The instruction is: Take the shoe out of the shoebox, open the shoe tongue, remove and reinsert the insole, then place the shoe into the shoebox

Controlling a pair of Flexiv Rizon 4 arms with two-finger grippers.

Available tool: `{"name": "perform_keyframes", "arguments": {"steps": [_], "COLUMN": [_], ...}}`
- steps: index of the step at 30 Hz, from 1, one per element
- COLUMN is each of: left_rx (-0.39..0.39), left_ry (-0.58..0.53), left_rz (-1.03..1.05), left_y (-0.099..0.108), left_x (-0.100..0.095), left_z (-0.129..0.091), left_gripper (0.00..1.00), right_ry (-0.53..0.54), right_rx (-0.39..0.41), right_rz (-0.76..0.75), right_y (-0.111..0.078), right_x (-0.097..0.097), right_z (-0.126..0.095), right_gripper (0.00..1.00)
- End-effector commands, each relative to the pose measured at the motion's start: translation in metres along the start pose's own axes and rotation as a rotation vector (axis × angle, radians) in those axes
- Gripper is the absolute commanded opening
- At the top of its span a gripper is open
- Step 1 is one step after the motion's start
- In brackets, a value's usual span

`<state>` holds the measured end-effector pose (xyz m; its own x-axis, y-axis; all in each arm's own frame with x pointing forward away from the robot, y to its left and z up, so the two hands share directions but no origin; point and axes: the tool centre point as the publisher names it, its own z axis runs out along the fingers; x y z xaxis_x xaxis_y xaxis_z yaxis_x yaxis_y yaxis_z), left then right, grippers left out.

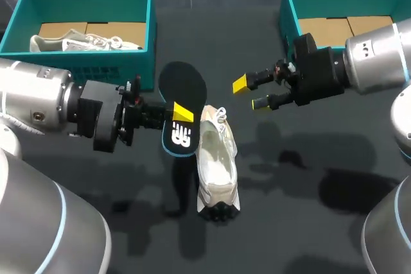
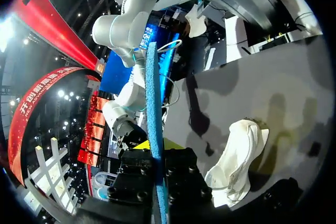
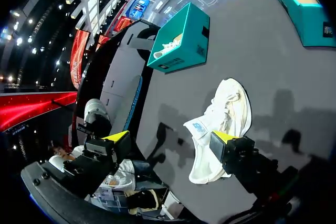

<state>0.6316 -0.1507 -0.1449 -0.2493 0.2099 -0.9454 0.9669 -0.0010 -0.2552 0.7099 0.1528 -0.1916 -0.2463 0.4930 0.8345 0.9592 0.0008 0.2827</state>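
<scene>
A black insole [image 1: 182, 104] with a blue rim is held up above the table, my left gripper [image 1: 182, 112] shut on its middle. In the left wrist view the insole [image 2: 153, 103] shows edge-on as a blue strip between the fingers of the left gripper [image 2: 156, 153]. The white shoe [image 1: 217, 162] lies on the dark table just right of the insole, heel toward the front edge, and also shows as the shoe [image 2: 237, 162] and the shoe [image 3: 223, 114]. My right gripper [image 1: 252, 94] hovers open and empty to the shoe's far right, the right gripper [image 3: 170, 139] above the table.
A teal shoebox [image 1: 151, 27] at the back left holds another white shoe [image 1: 77, 43] on cardboard. A second teal box [image 1: 286, 11] stands at the back right behind my right arm. The first box [image 3: 181, 43] shows beyond the shoe.
</scene>
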Motion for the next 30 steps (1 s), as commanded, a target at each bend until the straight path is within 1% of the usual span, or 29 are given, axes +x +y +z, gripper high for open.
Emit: {"name": "perform_keyframes", "arguments": {"steps": [1,8,10,11,14,16,17,20,22,26,30], "left_rx": [0.009,0.009,-0.02,-0.015,0.001,0.015,0.027,0.026,0.029,-0.001,-0.022], "left_ry": [-0.007,-0.007,-0.02,-0.046,-0.067,-0.061,-0.076,-0.07,-0.091,-0.105,-0.119], "left_rz": [0.003,0.003,0.042,0.054,0.123,0.143,0.151,0.16,0.173,0.202,0.23], "left_y": [0.007,0.007,0.015,0.018,0.025,0.03,0.032,0.039,0.042,0.049,0.056], "left_x": [0.002,0.002,0.008,0.01,0.014,0.017,0.018,0.022,0.023,0.024,0.023], "left_z": [0.007,0.007,0.012,0.014,0.02,0.024,0.026,0.03,0.031,0.033,0.037], "left_gripper": [0.0,0.0,0.0,0.0,0.0,0.0,0.0,0.0,0.0,0.0,0.0], "right_ry": [0.025,0.025,0.031,0.038,0.094,0.133,0.148,0.186,0.204,0.236,0.26], "right_rx": [-0.014,-0.014,-0.01,-0.007,-0.006,0.003,0.011,0.047,0.068,0.102,0.112], "right_rz": [0.0,0.0,0.0,0.001,-0.009,-0.009,-0.004,0.007,0.014,0.041,0.06], "right_y": [-0.006,-0.006,-0.003,-0.001,0.005,0.008,0.01,0.011,0.011,0.01,0.009], "right_x": [-0.004,-0.004,-0.003,-0.002,0.005,0.01,0.012,0.02,0.023,0.026,0.028], "right_z": [0.001,0.001,0.004,0.006,0.008,0.011,0.013,0.018,0.022,0.032,0.038], "right_gripper": [1.0,1.0,1.0,1.0,1.0,1.0,1.0,1.0,1.0,1.0,1.0]}}
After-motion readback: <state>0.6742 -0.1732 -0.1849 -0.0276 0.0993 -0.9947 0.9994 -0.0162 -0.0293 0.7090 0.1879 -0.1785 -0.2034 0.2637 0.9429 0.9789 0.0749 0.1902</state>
